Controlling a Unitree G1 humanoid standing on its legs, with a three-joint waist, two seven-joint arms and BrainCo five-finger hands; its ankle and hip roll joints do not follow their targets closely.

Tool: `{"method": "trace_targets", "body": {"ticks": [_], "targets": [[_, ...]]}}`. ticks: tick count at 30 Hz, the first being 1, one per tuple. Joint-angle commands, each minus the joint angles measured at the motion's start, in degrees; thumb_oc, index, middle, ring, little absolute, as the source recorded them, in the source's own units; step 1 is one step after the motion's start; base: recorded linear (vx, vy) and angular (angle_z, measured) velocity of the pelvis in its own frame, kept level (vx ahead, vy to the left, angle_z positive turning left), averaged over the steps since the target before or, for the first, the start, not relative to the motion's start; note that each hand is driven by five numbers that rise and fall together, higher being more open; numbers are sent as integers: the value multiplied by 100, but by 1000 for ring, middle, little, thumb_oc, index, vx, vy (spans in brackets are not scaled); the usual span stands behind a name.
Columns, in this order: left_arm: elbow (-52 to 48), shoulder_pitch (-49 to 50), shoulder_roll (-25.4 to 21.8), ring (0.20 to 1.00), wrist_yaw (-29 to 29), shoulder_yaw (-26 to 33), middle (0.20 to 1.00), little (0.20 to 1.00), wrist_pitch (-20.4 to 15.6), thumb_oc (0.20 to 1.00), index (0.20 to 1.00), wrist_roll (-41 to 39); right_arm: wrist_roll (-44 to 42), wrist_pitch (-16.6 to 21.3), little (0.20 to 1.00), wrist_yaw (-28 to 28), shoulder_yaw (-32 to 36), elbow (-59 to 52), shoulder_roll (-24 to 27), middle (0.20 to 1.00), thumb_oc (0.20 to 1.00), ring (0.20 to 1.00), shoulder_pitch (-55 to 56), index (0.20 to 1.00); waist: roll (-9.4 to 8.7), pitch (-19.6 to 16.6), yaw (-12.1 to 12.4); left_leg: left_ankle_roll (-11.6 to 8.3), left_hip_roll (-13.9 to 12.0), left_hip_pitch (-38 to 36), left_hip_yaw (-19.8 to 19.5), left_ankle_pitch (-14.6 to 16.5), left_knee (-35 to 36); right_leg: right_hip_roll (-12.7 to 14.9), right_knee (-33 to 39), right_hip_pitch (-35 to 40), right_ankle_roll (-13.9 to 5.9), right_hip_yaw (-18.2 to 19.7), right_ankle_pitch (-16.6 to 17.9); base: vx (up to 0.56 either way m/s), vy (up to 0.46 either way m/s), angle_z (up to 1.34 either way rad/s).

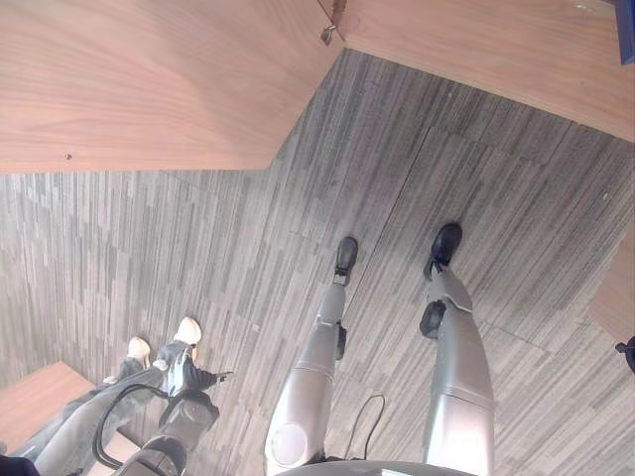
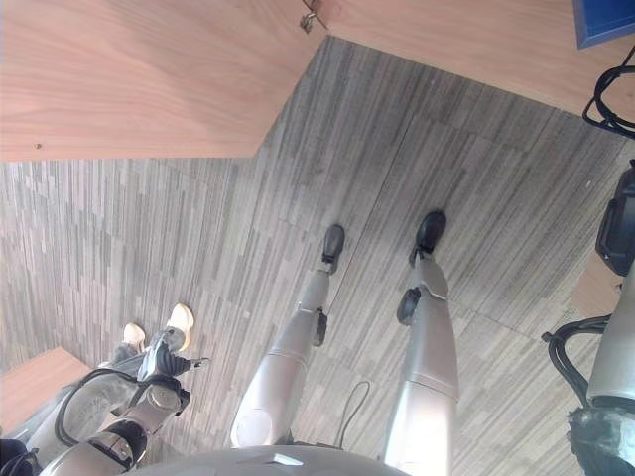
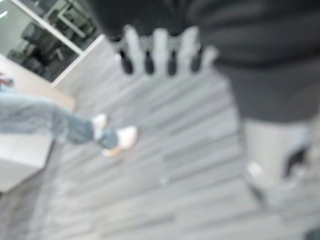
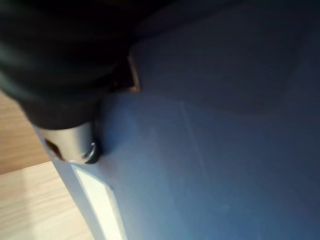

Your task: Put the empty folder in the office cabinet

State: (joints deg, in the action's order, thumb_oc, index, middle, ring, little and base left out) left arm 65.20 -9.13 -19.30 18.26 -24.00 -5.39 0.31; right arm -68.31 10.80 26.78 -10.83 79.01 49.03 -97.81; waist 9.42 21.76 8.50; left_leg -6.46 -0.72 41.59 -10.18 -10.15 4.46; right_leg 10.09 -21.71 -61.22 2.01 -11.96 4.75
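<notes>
Left fingers: my left hand (image 3: pixel 165 47) hangs over the carpet (image 1: pixel 198 258), fingers straight, side by side, relaxed, holding and touching nothing.
Right fingers: I cannot tell their state; from the right wrist I see the dark cover and one silver finger (image 4: pixel 75 142) lying against the blue folder (image 4: pixel 210 150), with the tips out of sight.
Folder: its blue face lies close against my right hand, a pale label strip near its edge; from the head camera just a blue corner (image 2: pixel 603 20) shows at 1 o'clock, cut off by the frame edge.
Cabinet: light wood panels (image 1: pixel 149 79) run across 10 to 1 o'clock, with a small metal hinge (image 1: pixel 327 33) at 12; I cannot make out any opening or shelf.
Hard to read: a person's jeans and pale shoes (image 1: pixel 187 330) stand at 8 o'clock near my left hand.
</notes>
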Motion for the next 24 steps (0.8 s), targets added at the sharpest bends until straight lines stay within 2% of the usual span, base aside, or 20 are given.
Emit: {"method": "trace_targets", "body": {"ticks": [1,6,13,24], "targets": [[606,-332,-252,1000,58,-147,1000,1000,189,1000,1000,-145,79,362,200,-108,-843,-155,-98,200,200,200,-311,200,-1,-510,-73,-627,-651,-1216,240,978,54,-38,94,355,-922,541,-670,0,0,0],[637,-252,-185,1000,94,-81,1000,1000,228,1000,1000,-132,-378,622,200,26,-553,-166,-77,200,200,200,-381,200,75,-479,-60,-638,-653,-1193,243,1000,54,-45,61,319,-940,553,-701,13,4,0],[620,-76,-144,1000,45,-75,1000,1000,250,1000,1000,-97,-590,637,200,143,-581,-194,64,200,200,200,-600,200,124,-502,-26,-656,-620,-1243,239,989,54,-30,-9,345,-936,555,-750,5,2,0],[604,-202,-49,1000,187,-153,1000,1000,239,1000,1000,-60,-526,778,200,490,-482,-334,-63,200,200,200,-563,200,151,-470,-22,-617,-593,-1274,232,1026,54,5,-141,311,-950,606,-802,7,4,0]]}}
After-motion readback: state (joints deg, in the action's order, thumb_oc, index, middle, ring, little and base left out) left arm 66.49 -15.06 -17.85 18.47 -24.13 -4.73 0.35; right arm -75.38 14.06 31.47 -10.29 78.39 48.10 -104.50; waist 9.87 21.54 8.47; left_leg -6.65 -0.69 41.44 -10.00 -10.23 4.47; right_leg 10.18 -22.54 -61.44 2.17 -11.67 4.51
